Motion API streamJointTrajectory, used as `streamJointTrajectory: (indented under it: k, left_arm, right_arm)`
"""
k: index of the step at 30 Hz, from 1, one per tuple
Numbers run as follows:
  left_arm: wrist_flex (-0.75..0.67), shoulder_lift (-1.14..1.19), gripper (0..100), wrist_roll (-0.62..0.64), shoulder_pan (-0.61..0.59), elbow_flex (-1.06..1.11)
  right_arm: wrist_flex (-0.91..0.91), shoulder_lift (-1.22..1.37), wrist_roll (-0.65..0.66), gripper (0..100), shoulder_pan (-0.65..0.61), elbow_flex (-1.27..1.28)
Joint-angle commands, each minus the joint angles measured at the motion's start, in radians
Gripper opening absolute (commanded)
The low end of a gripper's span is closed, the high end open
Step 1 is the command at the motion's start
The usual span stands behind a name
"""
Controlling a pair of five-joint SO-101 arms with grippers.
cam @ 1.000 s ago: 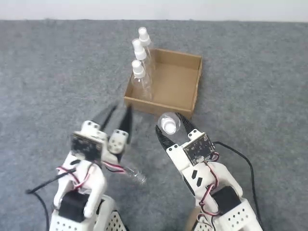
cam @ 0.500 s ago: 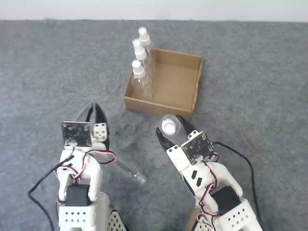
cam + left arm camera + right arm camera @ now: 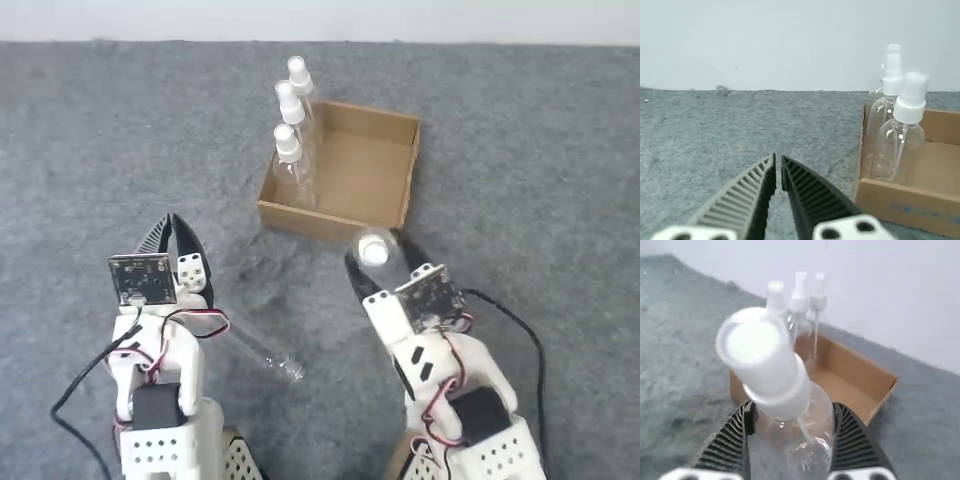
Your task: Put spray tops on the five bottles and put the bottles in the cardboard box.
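Observation:
My right gripper (image 3: 378, 253) is shut on a clear bottle (image 3: 374, 248) with a white spray top, held upright just in front of the cardboard box (image 3: 409, 190). In the right wrist view the bottle (image 3: 771, 363) stands between the fingers (image 3: 727, 437), with the box (image 3: 867, 382) beyond. Three topped bottles (image 3: 293, 150) stand along one side of the box. A clear bottle without a top (image 3: 262, 352) lies on the carpet beside the left arm. My left gripper (image 3: 169, 224) is shut on nothing, off to the side of the box, and its tips (image 3: 778, 161) point past the box (image 3: 900, 207).
Grey carpet (image 3: 520, 150) covers the table, and a pale wall (image 3: 765, 40) rises behind it. Cables (image 3: 500, 310) trail from both arm bases near the front edge.
My left gripper has swung left, away from the box, and shut. My right gripper has carried the topped bottle a little right and closer to the box's front wall.

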Motion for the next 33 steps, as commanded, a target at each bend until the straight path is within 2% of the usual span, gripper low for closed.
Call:
streamJointTrajectory:
  k: [1,5,9,23,33]
  left_arm:
    - [-0.032,-0.005,1,0.008,-0.005,-0.002]
    - [-0.032,-0.005,1,0.008,-0.005,-0.001]
    - [-0.032,-0.005,1,0.008,-0.005,-0.001]
    - [-0.032,-0.005,1,0.006,-0.006,-0.001]
    - [-0.035,-0.005,1,0.008,-0.048,-0.001]
  right_arm:
    - [0.005,0.005,0.009,0.6,0.018,-0.178]
    - [-0.001,0.047,0.012,0.6,0.018,-0.278]
    - [-0.019,0.196,0.011,0.6,0.018,-0.416]
    - [-0.433,0.872,0.005,0.6,0.024,-0.624]
    - [-0.588,1.287,0.003,0.6,0.091,-0.83]
